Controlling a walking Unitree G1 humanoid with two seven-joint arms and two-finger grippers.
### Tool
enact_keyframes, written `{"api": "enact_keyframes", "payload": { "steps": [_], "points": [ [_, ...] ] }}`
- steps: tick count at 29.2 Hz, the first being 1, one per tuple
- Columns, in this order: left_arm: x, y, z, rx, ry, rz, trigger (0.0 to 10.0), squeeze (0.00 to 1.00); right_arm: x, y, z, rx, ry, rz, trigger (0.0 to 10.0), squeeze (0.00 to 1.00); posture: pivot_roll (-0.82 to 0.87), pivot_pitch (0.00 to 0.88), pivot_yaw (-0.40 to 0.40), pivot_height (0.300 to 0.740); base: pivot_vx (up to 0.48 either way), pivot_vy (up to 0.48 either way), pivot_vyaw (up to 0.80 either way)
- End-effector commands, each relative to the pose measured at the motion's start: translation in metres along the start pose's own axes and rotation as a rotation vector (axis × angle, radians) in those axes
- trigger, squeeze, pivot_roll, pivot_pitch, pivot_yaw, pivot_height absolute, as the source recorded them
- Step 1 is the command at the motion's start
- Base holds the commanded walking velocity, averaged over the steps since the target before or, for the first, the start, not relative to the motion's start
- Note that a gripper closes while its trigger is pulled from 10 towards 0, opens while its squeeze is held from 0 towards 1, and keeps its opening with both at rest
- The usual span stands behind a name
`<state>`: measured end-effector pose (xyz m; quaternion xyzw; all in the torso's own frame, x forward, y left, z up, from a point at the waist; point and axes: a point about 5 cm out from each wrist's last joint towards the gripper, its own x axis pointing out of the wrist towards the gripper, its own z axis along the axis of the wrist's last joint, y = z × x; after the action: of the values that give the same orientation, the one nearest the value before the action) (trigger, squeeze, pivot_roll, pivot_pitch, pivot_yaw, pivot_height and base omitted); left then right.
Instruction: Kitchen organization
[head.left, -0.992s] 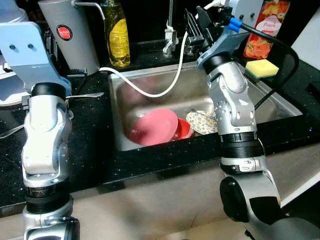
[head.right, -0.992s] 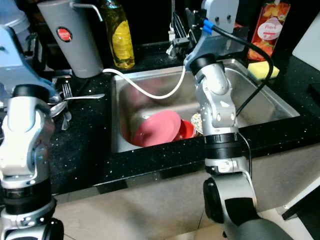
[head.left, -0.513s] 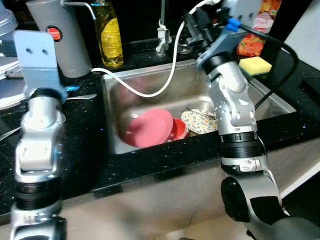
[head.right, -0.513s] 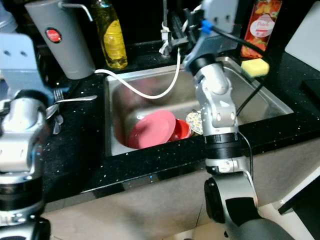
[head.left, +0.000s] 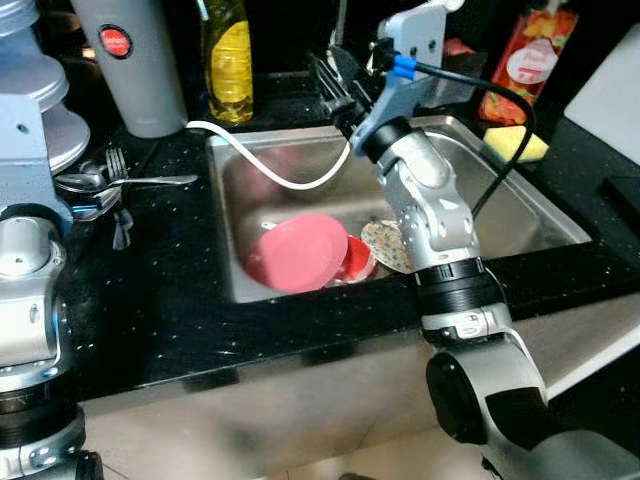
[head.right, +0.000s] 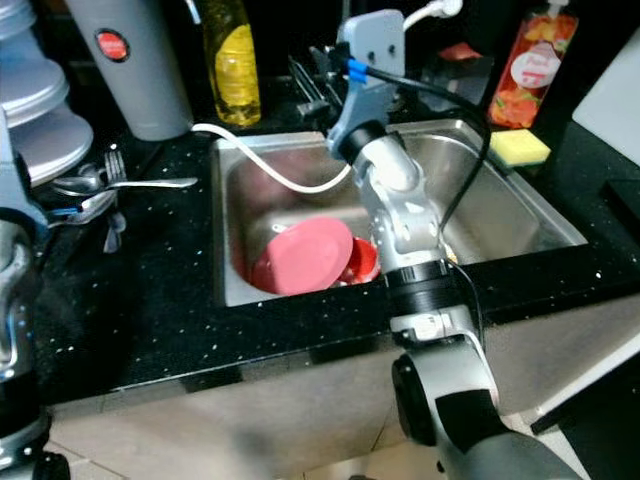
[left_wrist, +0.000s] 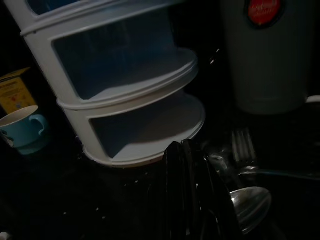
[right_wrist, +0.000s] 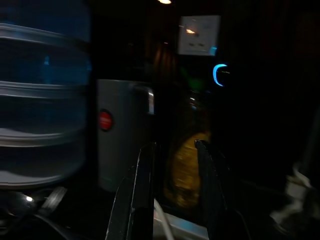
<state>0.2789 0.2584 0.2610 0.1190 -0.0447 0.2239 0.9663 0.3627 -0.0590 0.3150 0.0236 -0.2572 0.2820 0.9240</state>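
A pink plate (head.left: 300, 250) leans in the steel sink (head.left: 560, 215) over a red bowl (head.left: 360, 258), with a patterned plate (head.left: 385, 243) beside them. My right gripper (head.left: 335, 75) is raised over the sink's back left corner. It is open with nothing between its fingers (right_wrist: 142, 190), and it points at the yellow bottle (right_wrist: 187, 165). My left gripper (left_wrist: 182, 146) is shut and hovers just above the spoons and forks (head.left: 110, 180) on the black counter. It is close to a white tiered rack (left_wrist: 125, 85).
A grey jug (head.left: 125, 60) and the yellow bottle (head.left: 228, 60) stand behind the sink's left side. A white hose (head.left: 270, 165) loops across the basin. A yellow sponge (head.left: 518, 145) and a peach bottle (head.left: 525, 65) are at the back right. A blue cup (left_wrist: 25, 130) sits by the rack.
My right gripper has swung left from the tap toward the yellow bottle. The left arm has sunk toward the cutlery. The camera has also shifted.
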Motion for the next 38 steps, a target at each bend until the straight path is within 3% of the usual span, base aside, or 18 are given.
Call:
{"api": "enact_keyframes", "payload": {
  "steps": [1,14,16,38],
  "points": [
    [0.001,-0.009,0.002,-0.025,-0.018,-0.025,10.0,0.00,0.000,-0.003,0.000,0.012,-0.006,-0.017,10.0,0.00,0.17,0.002,-0.045,0.740,0.000,0.000,0.00],
    [0.004,-0.013,0.001,-0.035,0.012,-0.031,10.0,0.00,-0.009,-0.012,-0.004,-0.002,0.011,-0.055,10.0,0.00,0.16,0.018,-0.023,0.740,0.000,-0.392,0.00],
    [0.005,-0.010,0.001,-0.070,0.016,-0.004,10.0,0.00,-0.009,-0.011,-0.004,0.000,0.011,-0.054,10.0,0.00,0.16,0.018,-0.024,0.740,0.000,0.000,0.00],
    [0.004,-0.010,0.000,-0.053,0.032,-0.001,10.0,0.00,-0.010,-0.011,-0.004,0.007,0.007,-0.061,10.0,0.00,0.17,0.021,-0.017,0.740,0.000,0.000,0.00]
  ]
}}
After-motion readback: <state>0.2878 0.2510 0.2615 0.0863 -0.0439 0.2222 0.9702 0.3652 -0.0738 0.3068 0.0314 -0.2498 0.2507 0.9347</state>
